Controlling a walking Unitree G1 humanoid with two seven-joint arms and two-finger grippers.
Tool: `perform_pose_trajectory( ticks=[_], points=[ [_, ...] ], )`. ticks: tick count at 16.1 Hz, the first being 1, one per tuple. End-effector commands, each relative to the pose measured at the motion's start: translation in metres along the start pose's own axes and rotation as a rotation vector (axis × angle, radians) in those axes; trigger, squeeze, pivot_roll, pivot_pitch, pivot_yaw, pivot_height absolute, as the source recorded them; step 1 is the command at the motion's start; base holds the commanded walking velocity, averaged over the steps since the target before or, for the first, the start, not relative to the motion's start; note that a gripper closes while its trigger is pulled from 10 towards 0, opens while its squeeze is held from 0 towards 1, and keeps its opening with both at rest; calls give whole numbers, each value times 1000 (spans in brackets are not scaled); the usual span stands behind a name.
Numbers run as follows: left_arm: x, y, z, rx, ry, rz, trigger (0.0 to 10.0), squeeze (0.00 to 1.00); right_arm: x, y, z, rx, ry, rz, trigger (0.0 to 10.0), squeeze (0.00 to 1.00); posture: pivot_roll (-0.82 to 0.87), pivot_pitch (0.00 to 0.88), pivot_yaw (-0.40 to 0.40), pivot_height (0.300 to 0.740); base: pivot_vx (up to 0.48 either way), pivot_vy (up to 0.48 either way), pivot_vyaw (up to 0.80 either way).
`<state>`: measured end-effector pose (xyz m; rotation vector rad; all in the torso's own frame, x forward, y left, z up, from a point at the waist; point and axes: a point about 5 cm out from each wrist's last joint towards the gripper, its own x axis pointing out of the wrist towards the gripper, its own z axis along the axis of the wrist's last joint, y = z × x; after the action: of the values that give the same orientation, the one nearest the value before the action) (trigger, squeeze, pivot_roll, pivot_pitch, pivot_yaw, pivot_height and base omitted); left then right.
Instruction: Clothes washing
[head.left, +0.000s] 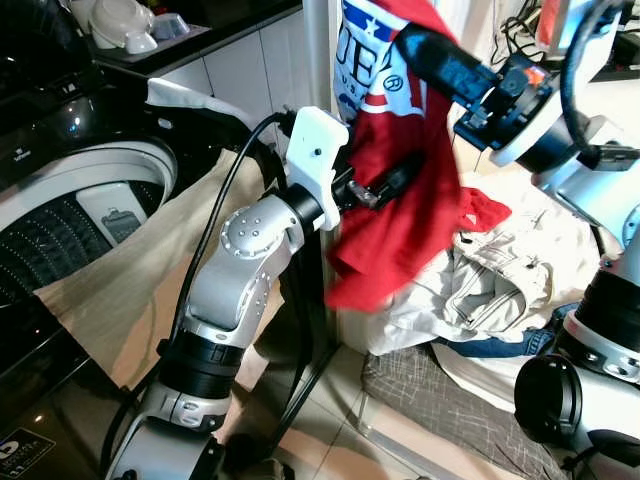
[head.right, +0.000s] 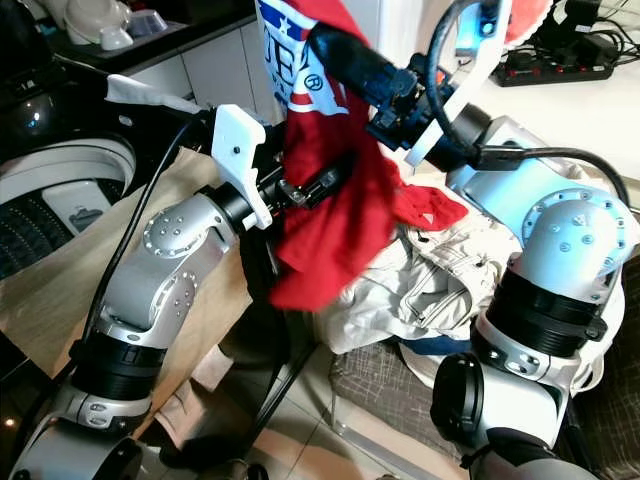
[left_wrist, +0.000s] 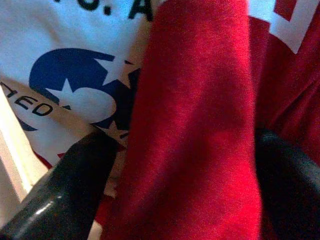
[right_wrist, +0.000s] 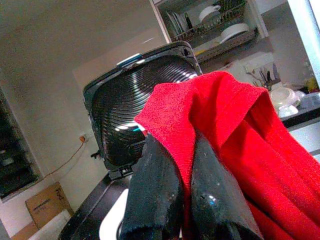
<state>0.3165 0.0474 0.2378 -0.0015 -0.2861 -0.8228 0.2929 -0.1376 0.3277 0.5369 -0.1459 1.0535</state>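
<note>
Fingers of the right gripper (right_wrist: 185, 200) are pinched tight on a fold of the red shirt (head.left: 400, 215), held up high. The left gripper (head.left: 385, 185) has its fingers spread around the hanging cloth — not clamped. Shirt's light, floppy, drapey, so bunch a thick fold. Washer (head.left: 60, 215) sits open to the left, laundry pile (head.left: 490, 285) below.

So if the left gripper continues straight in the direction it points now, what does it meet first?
Probably nothing new: the left gripper already has the red T-shirt between its jaws. Straight on is more of that cloth; what lies behind it is hidden.
</note>
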Motion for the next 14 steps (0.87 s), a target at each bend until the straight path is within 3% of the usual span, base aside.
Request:
perform_pose_trajectory(
  ticks=[1, 14],
  points=[
    [-3, 4, 2, -12, -6, 25, 0, 0, 3, 11, 7, -33, -9, 51, 0, 0, -88, 0, 96, 740, 0, 0, 0],
    [-4, 23, 7, -44, -22, 108, 0, 0, -7, 7, -2, -27, 3, -29, 0, 0, -86, 0, 105, 740, 0, 0, 0]
  ],
)
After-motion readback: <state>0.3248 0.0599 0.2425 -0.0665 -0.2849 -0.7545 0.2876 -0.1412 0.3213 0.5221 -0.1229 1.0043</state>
